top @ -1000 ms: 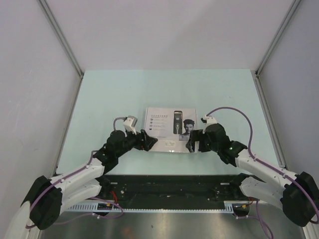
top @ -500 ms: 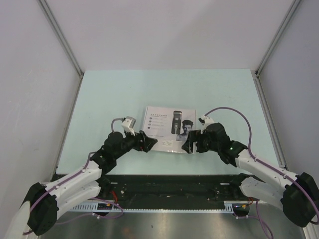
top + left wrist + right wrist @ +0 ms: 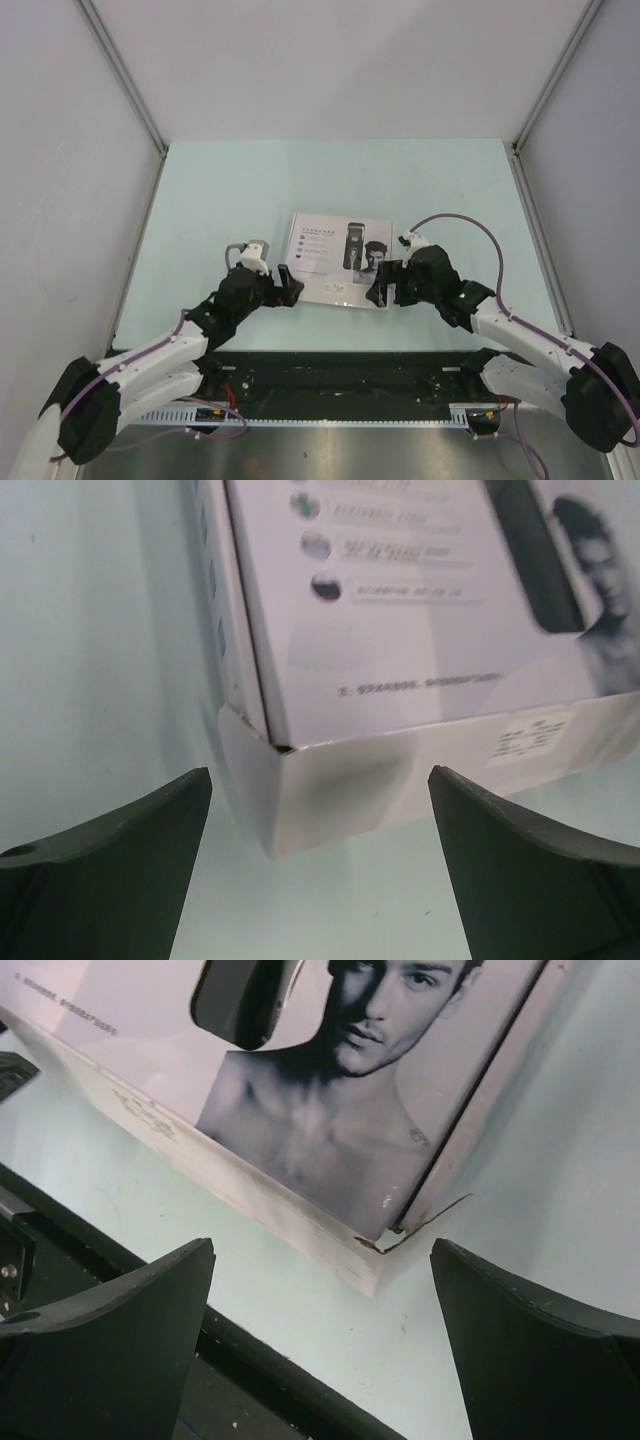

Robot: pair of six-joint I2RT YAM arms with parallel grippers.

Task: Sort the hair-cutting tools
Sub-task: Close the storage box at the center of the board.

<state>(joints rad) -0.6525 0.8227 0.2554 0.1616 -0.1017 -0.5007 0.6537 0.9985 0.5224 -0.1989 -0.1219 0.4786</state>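
- A flat white cardboard box with a printed lid (image 3: 340, 262) lies in the middle of the pale green table (image 3: 250, 190). Its lid is shut.
- The lid shows a picture of a man with bare shoulders (image 3: 340, 1090) and a picture of a dark clipper (image 3: 355, 245).
- You cannot tell where the hair-cutting tools are. None of them shows in any view, only the printed clipper on the lid.
- Your left pincer (image 3: 290, 287) sits low at the box's lower left corner in the top view. Its two black fingers stand wide apart and hold nothing.
- In the left wrist view, the box corner (image 3: 275, 810) sits in the lower middle of the frame, between the left pincer's (image 3: 320, 775) fingers. It touches neither one.
- Your right pincer (image 3: 390, 287) sits at the box's lower right corner in the top view. It is wide open too and holds nothing.
- In the right wrist view, the box corner (image 3: 375, 1260) has a small tear at its edge. It lies between the right pincer's (image 3: 322, 1247) fingers and touches neither.
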